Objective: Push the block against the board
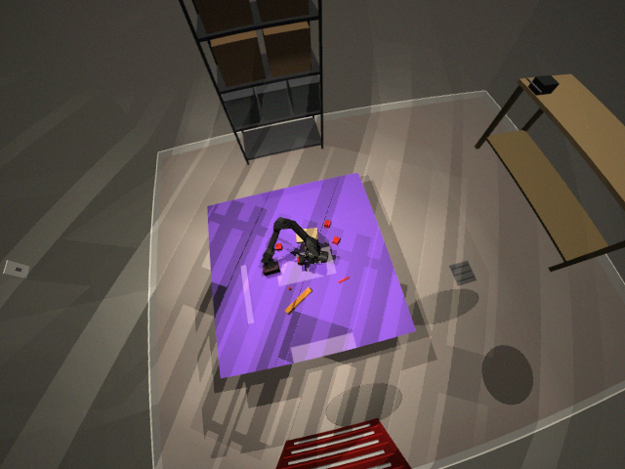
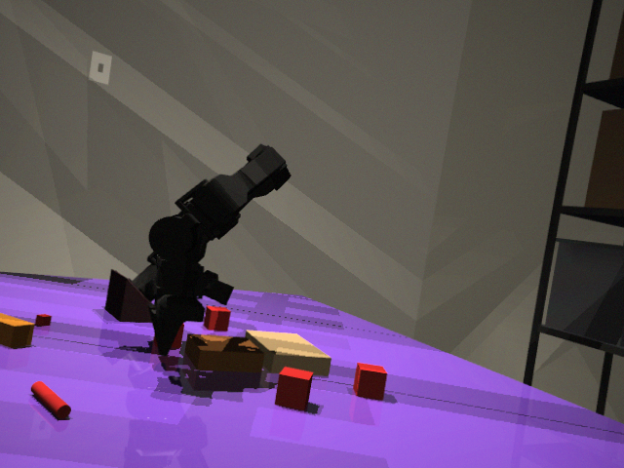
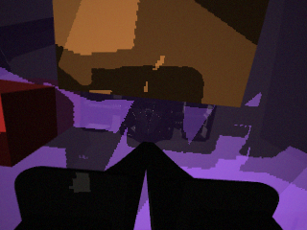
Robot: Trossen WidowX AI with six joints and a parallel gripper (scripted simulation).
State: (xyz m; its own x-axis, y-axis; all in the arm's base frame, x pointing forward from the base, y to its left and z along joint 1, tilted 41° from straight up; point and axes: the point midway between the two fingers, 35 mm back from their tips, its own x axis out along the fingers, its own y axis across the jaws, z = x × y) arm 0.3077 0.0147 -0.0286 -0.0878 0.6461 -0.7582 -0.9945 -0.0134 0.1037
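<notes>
The orange-brown square block (image 2: 224, 352) (image 3: 158, 48) lies flat on the purple table (image 2: 453, 433) (image 1: 353, 313). A pale tan flat board (image 2: 292, 350) (image 1: 310, 233) lies right beside it on its far side, and the two appear to touch. My gripper (image 2: 166, 347) (image 3: 147, 147) (image 1: 309, 258) is shut and empty, with its tip down at table height. It stands just short of the block's near side, with a small gap showing in the wrist view. In the top view the arm hides most of the block.
Red cubes stand around: one left of the gripper (image 3: 24, 120), one behind the block (image 2: 217, 317), two in front of the board (image 2: 293, 386) (image 2: 370, 381). A red cylinder (image 2: 50, 400) and a long orange bar (image 1: 298, 300) (image 2: 15, 330) lie farther off. A dark shelf rack (image 1: 262, 75) stands beyond the table.
</notes>
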